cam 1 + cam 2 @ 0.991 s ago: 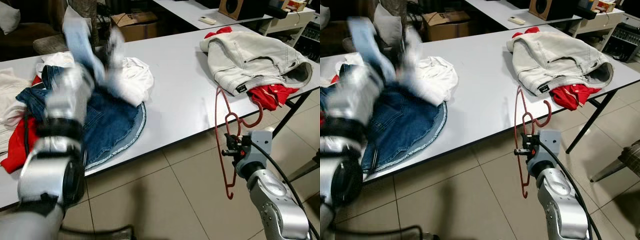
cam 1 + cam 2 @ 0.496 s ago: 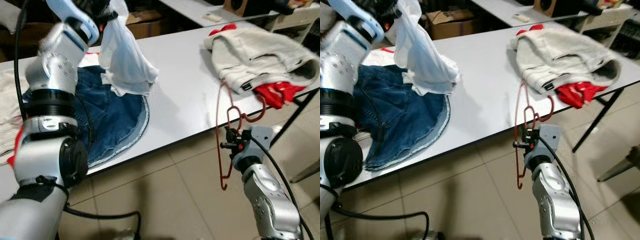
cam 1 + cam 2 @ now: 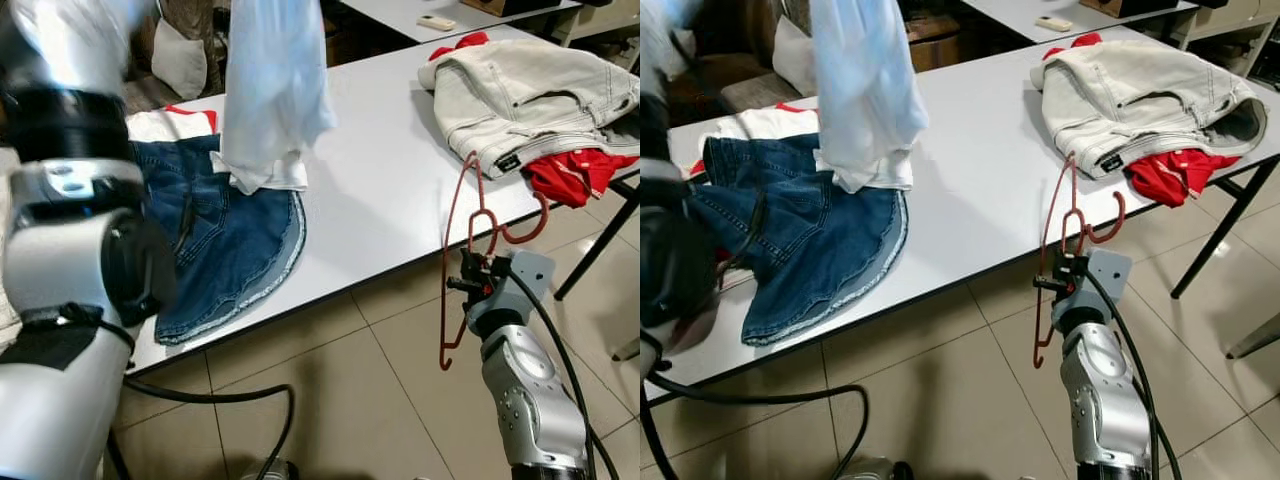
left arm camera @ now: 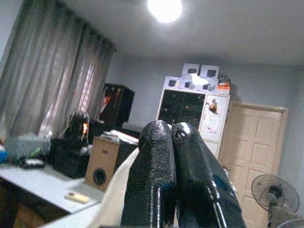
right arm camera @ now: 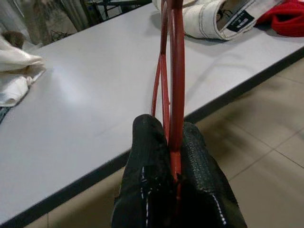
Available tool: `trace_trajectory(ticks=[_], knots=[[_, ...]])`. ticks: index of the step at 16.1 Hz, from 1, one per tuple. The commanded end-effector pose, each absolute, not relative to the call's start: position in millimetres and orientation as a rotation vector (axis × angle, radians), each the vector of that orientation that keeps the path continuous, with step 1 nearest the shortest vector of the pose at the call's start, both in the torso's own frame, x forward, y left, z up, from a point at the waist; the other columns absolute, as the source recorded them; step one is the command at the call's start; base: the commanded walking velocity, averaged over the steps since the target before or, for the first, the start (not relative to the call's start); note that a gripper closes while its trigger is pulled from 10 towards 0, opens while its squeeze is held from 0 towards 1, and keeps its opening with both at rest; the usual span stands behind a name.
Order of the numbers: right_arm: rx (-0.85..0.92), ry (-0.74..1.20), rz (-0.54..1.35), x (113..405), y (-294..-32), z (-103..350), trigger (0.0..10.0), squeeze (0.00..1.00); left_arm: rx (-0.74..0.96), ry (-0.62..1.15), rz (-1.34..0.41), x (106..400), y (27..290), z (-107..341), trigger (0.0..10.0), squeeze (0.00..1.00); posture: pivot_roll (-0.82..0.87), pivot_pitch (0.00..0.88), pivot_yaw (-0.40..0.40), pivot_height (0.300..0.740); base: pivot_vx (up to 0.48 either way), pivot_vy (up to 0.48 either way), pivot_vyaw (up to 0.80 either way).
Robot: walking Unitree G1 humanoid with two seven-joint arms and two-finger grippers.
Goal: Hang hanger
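The white table point(image 3: 380, 170) anchors the scene. Over its left part the left arm point(image 3: 70, 200) rises out of frame, and a pale blue-white shirt point(image 3: 270, 90) hangs from above, its lower edge touching a spread blue denim garment point(image 3: 220, 250) that lies on the tabletop and reaches the near edge. In the left wrist view the left gripper point(image 4: 172, 137) has its two black fingers pressed together, pale cloth showing just beside them, with a cabinet, a speaker and a fan far behind. A white garment point(image 3: 165, 125) with a bit of red lies behind the denim. On the table's right end sits a pair of pale jeans on top of a red garment point(image 3: 575, 175). Just in front of the table's near edge, below that pile, the right gripper point(image 3: 472, 283) is clenched on a red wire hanger point(image 3: 455, 260), which stands upright with its hook near the table edge and hangs over the tiled floor point(image 3: 350, 400).
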State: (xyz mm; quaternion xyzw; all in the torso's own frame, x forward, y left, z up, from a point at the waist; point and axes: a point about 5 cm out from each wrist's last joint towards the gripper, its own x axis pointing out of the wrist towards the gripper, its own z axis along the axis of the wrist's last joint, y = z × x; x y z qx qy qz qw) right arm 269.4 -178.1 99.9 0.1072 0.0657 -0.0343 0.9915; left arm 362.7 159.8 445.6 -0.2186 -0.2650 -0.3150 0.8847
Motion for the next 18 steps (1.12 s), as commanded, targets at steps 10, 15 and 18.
trace_trajectory(ticks=[10,15,18], knots=[[0.150,0.161,-0.037,266,-184,97,10.0,0.00,-0.002,-0.077,-0.517,399,115,273,0.9,0.00,-0.08,0.000,0.075,0.740,0.000,0.000,0.00],[0.138,0.175,-0.041,261,-186,97,10.0,0.00,0.047,0.196,-0.720,389,43,191,10.0,1.00,-0.12,0.000,0.088,0.740,0.000,0.000,0.00],[0.140,0.189,-0.051,257,-187,95,10.0,0.00,0.099,0.140,-0.711,393,54,202,10.0,1.00,-0.12,0.000,0.089,0.740,0.000,0.000,0.00]])
